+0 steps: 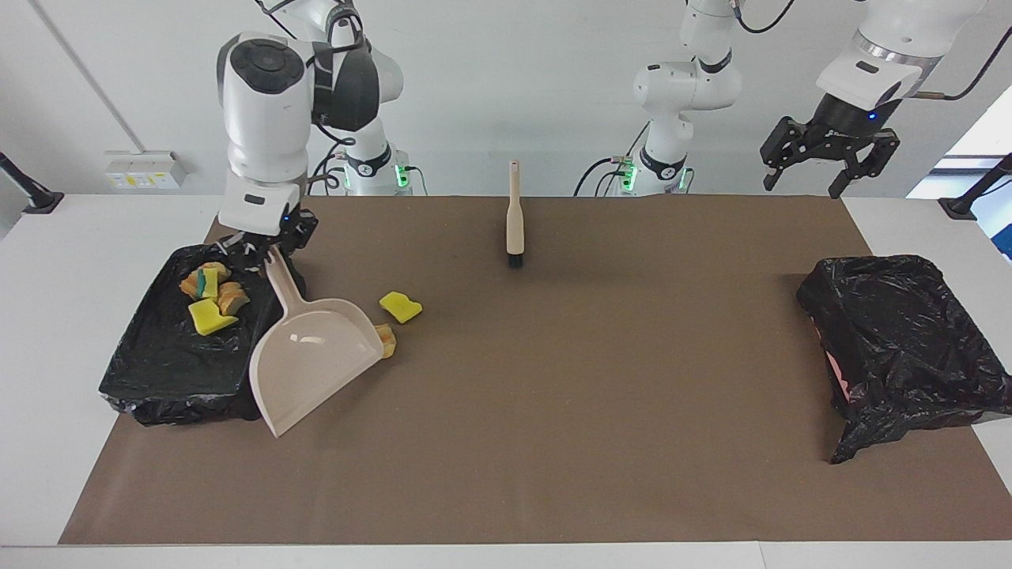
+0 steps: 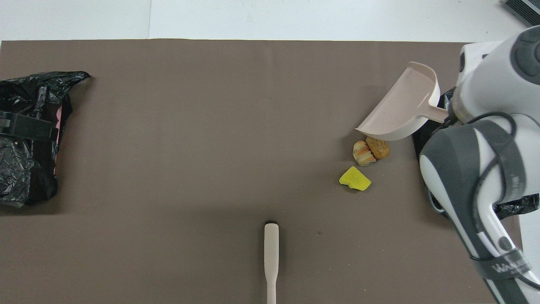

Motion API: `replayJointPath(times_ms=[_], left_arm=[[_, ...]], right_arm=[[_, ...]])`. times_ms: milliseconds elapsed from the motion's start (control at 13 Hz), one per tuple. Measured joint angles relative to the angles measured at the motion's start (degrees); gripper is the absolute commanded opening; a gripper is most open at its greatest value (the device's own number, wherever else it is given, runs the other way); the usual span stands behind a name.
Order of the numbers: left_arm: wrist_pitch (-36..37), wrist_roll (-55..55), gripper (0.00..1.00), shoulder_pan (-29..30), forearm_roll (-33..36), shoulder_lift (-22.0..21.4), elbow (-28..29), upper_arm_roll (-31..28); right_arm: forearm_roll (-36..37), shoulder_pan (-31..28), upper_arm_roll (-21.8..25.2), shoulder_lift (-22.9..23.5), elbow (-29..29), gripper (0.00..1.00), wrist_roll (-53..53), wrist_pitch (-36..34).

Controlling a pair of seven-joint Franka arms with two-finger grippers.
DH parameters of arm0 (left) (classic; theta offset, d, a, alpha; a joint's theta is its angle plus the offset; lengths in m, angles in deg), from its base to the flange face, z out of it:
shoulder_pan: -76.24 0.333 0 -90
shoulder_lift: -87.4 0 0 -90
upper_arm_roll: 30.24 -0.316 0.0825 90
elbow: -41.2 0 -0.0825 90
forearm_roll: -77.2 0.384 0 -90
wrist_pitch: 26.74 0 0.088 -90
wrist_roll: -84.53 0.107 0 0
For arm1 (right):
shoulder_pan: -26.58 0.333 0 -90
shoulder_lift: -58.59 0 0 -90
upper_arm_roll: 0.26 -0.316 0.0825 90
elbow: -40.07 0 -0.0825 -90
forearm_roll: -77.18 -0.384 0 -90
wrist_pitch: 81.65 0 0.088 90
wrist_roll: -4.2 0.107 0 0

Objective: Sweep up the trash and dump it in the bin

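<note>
My right gripper (image 1: 265,241) is shut on the handle of the beige dustpan (image 1: 312,363) (image 2: 400,112). The pan hangs tilted, lip down, over the mat between the black-bagged bin (image 1: 170,371) and the loose trash. Several scraps, yellow sponge pieces and striped chunks (image 1: 209,296), lie in the bin. On the mat lie a yellow sponge piece (image 1: 400,307) (image 2: 355,178), a striped chunk (image 2: 363,153) and a brown chunk (image 2: 377,146); the facing view shows one chunk (image 1: 386,340) peeking from under the pan. My left gripper (image 1: 830,154) hangs open and high at the left arm's end.
The beige brush (image 1: 515,217) (image 2: 271,261) lies on the brown mat near the robots, midway between the arms. A second black-bagged bin (image 1: 901,340) (image 2: 25,139) stands at the left arm's end. My right arm covers most of the first bin in the overhead view.
</note>
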Motion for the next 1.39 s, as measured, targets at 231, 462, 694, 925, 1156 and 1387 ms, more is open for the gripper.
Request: replayJointPath(times_ms=[231, 462, 694, 925, 1156, 1387], left_arm=[[0.85, 0.00, 1.00, 0.00, 0.00, -0.53, -0.09, 0.10], [1.26, 0.00, 1.00, 0.00, 0.00, -0.65, -0.09, 0.11], [1.75, 0.00, 1.00, 0.00, 0.00, -0.68, -0.09, 0.11], [1.80, 0.00, 1.00, 0.02, 0.00, -0.71, -0.08, 0.08], [1.83, -0.02, 1.00, 0.03, 0.00, -0.71, -0.08, 0.07], [1.83, -0.03, 1.00, 0.04, 0.00, -0.71, -0.08, 0.07]], right_arm=[[-5.82, 3.84, 0.02, 4.63, 0.06, 0.00, 16.34, 4.54], [-7.37, 9.51, 0.11, 8.25, -0.49, 0.00, 31.60, 7.51], [-11.36, 14.42, 0.05, 9.15, -1.03, 0.00, 37.99, 11.50], [-11.68, 18.61, 0.10, 9.13, -2.44, 0.00, 42.41, 11.34], [-16.16, 17.95, 0.94, 8.98, -4.08, 0.00, 42.79, 12.97], [-28.64, 17.38, 1.32, 9.11, -3.52, 0.00, 42.81, 18.87]])
